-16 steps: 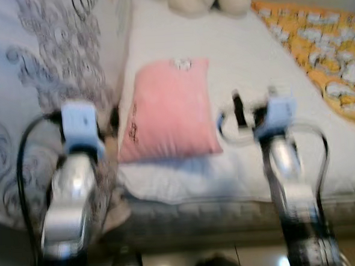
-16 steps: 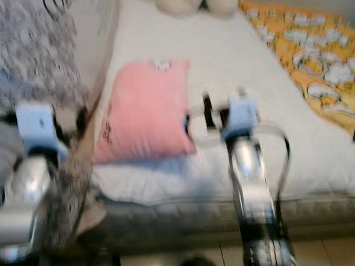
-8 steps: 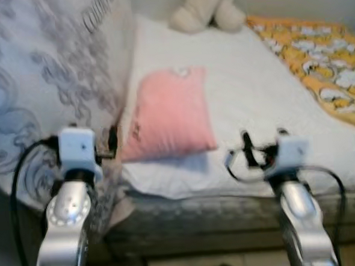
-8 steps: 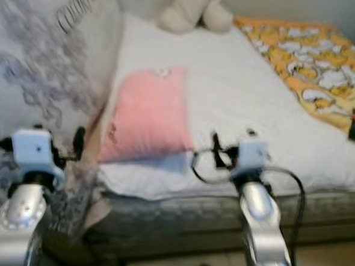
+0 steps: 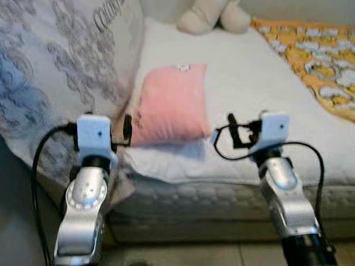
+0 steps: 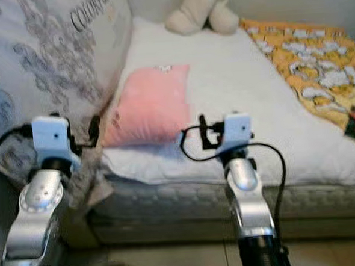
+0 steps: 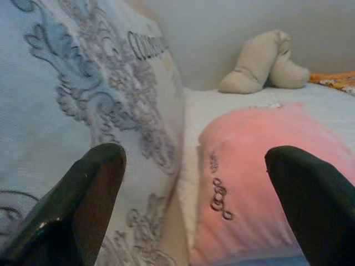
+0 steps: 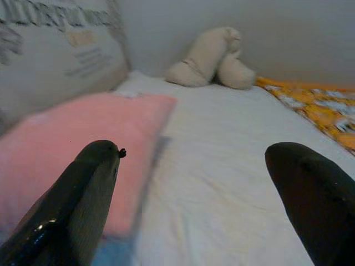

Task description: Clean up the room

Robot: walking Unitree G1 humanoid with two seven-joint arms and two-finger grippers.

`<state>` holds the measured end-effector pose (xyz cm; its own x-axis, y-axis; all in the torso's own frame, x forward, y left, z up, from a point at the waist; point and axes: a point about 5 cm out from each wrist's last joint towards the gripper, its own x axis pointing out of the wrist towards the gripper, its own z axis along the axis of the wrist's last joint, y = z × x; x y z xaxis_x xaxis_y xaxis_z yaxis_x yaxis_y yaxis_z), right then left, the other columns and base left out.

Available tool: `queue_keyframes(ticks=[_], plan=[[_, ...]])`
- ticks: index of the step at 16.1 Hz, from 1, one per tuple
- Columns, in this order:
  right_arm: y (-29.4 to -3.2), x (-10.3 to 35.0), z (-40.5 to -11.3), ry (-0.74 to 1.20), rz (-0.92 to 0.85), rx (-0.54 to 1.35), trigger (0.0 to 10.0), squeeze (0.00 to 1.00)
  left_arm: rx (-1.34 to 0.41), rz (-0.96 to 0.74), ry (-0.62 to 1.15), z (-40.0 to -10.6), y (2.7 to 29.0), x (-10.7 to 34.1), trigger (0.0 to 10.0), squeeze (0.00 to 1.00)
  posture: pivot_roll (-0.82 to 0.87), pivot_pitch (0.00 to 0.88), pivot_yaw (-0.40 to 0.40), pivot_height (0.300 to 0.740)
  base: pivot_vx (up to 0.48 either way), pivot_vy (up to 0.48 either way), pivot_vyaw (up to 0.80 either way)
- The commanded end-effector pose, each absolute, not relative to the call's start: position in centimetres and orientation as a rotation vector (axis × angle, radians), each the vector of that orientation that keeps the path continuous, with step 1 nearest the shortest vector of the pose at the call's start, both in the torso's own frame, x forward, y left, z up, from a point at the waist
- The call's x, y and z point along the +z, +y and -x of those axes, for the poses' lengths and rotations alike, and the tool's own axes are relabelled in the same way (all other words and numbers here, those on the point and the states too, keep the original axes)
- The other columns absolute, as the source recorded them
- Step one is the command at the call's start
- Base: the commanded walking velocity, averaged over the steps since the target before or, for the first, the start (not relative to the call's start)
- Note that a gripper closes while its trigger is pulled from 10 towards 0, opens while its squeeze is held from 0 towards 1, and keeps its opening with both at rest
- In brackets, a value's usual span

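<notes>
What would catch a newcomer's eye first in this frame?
The pink pillow lying on the white bed, beside a big grey-patterned cushion on the robot's left. Both open grippers, left gripper and right gripper, point at the bed, holding nothing. A beige plush toy sits at the far end, an orange patterned blanket to the right.

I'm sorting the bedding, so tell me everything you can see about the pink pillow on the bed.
The pink pillow is a soft, plush-looking rectangle lying flat on the white mattress cover, near the bed's front edge. A small white patch marks its far edge, and dark embroidery runs along its left side. That side lies close to the large patterned grey-blue cushion. Neither pincer touches it.
</notes>
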<state>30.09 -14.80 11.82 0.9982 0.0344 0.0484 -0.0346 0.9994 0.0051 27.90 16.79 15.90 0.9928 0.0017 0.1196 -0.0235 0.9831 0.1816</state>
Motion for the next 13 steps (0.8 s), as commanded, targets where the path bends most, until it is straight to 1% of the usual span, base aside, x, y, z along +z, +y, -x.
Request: queue_keyframes(ticks=[1, 3, 4, 5, 6, 9, 13], plan=[[-14.8, 11.7, -30.2, -0.047, -0.009, 0.027, 10.0, 0.0, 0.034, -0.19, -0.115, -28.1, 17.0, 15.8, 10.0, 0.0, 0.1, 0.0, -0.068, 0.71, 0.247, -0.409, 0.0], [-15.0, 11.7, -29.9, -0.067, -0.026, -0.004, 10.0, 0.0, 0.13, -0.163, -0.054, -28.5, 18.4, 14.5, 10.0, 0.0, 0.08, 0.0, -0.064, 0.71, 0.264, -0.398, 0.0], [-15.0, 11.7, -29.9, -0.067, -0.026, -0.004, 10.0, 0.0, 0.13, -0.163, -0.054, -28.5, 18.4, 14.5, 10.0, 0.0, 0.08, 0.0, -0.064, 0.71, 0.266, -0.398, 0.0], [-15.8, 11.4, -29.0, -0.08, -0.03, -0.018, 10.0, 0.0, 0.152, -0.154, 0.0, -28.6, 19.1, 13.2, 10.0, 0.0, 0.07, 0.0, -0.064, 0.71, 0.27, -0.394, 0.0], [-16.2, 10.9, -28.7, -0.062, -0.02, -0.029, 10.0, 0.0, 0.163, -0.146, 0.011, -28.7, 19.2, 13.0, 10.0, 0.0, 0.07, 0.0, -0.064, 0.71, 0.27, -0.394, 0.0], [-16.8, 10.4, -29.1, -0.032, -0.015, -0.045, 10.0, 0.0, 0.172, -0.12, 0.013, -29.7, 19.0, 13.3, 10.0, 0.0, 0.05, 0.0, -0.051, 0.71, 0.27, -0.394, 0.0], [-16.6, 10.6, -29.6, -0.037, -0.018, -0.039, 10.0, 0.0, 0.168, -0.116, 0.011, -30.3, 18.5, 13.4, 10.0, 0.0, 0.05, 0.0, -0.043, 0.71, 0.275, -0.39, 0.0]])
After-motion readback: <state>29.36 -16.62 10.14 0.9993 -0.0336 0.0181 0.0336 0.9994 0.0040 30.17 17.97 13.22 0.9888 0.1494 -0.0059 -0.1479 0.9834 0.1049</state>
